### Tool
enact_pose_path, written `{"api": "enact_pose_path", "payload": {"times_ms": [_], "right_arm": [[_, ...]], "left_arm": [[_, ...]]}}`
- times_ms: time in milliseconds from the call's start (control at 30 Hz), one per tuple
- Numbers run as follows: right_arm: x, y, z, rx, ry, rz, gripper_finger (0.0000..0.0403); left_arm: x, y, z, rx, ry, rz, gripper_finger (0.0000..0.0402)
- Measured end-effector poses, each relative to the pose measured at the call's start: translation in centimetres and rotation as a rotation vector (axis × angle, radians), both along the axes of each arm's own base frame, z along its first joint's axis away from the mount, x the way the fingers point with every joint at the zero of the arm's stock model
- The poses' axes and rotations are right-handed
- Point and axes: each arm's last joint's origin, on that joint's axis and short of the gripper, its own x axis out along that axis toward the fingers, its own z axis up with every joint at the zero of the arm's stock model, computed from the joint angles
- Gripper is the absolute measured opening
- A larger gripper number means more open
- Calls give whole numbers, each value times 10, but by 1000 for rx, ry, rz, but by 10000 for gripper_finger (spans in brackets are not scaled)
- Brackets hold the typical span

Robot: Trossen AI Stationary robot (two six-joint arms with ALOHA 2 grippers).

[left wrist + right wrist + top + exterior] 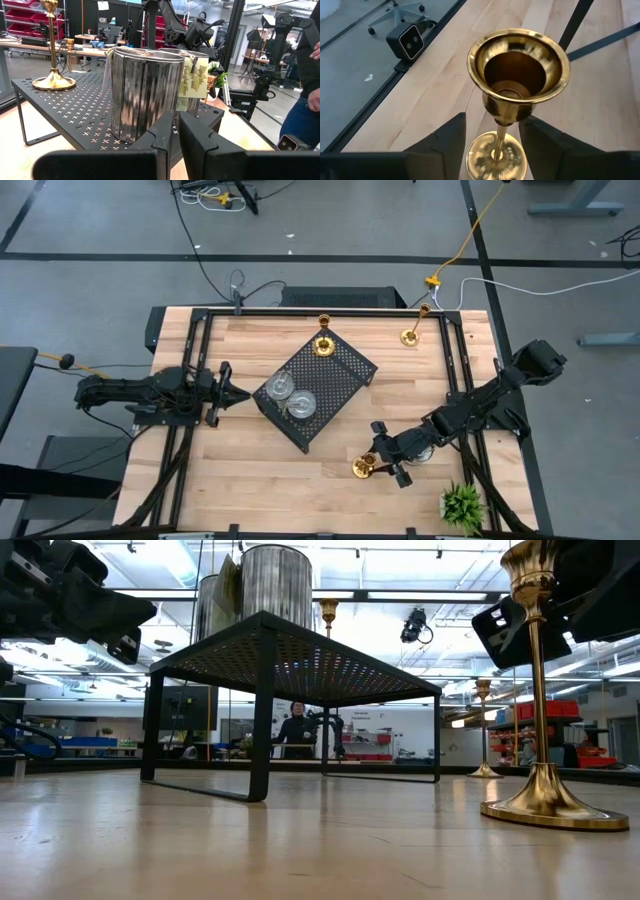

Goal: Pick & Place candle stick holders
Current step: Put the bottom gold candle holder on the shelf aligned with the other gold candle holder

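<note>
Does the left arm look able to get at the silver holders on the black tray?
Probably yes. The left gripper sits just beside the tray, pointing at the two silver holders, with nothing between them.

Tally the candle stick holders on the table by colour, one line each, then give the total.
Gold holders: 3 — one on the black tray at, one at, one at.
Silver holders: 3 — two on the tray, one on the table under the right arm.
Total: 6

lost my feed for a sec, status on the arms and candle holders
Right gripper open, fingers either side of a gold holder, near table edge. Left gripper shut beside the black tray. Two silver holders on tray. Nothing blocking.
</note>
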Motion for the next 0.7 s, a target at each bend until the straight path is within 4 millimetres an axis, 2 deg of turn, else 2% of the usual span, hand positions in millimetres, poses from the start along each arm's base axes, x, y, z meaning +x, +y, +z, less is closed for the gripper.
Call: {"api": "enact_pose_path", "payload": {"times_ms": [700], "right_arm": [[1, -2, 0, -37, -22, -55, 137]], "left_arm": [[0, 0, 0, 0, 1, 0, 39]]}}
